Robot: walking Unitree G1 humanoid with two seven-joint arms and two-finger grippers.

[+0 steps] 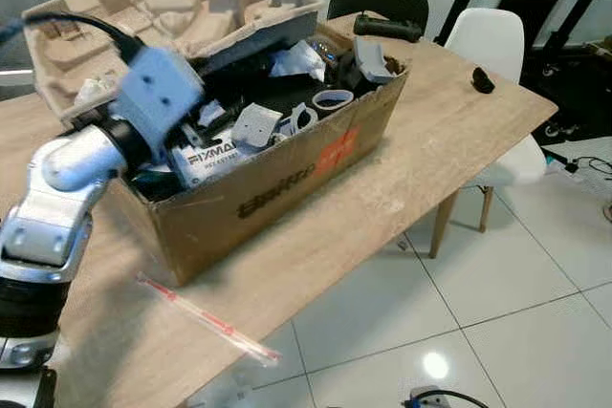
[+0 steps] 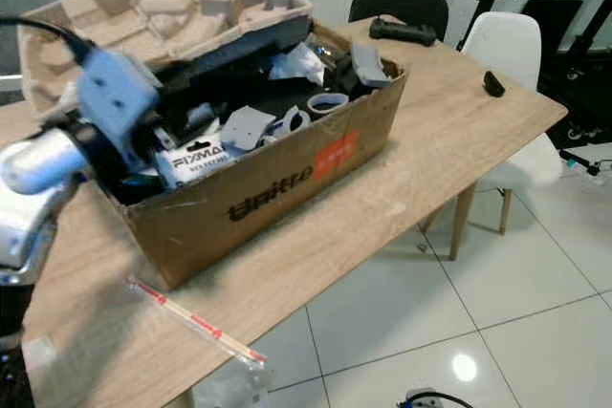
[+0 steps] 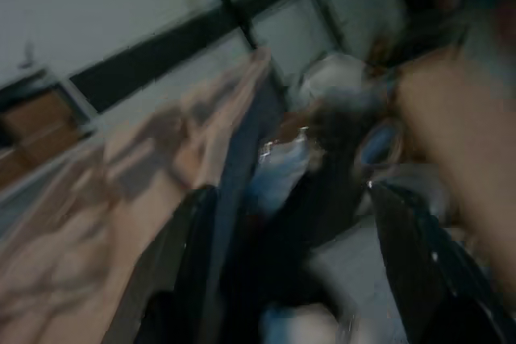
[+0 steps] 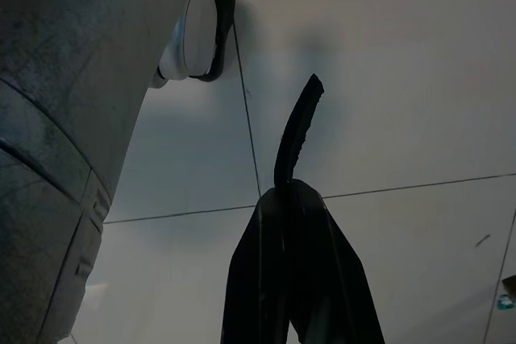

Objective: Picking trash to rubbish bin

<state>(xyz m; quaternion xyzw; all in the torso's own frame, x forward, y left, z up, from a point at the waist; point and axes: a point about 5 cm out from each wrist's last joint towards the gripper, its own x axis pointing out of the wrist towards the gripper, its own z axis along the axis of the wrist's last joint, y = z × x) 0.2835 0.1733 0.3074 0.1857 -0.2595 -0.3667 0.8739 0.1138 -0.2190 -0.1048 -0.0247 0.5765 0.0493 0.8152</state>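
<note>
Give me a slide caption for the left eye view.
Robot's left arm reaches into a cluttered cardboard box on a wooden table; a wrapped straw lies near the edge.

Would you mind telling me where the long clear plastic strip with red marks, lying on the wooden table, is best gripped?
Probably at the long clear plastic strip's middle, from above, tool fingers across its narrow width: it lies flat on the wooden table, near the front edge.

Bright, sharp overviews; blurred, dim wrists.
</note>
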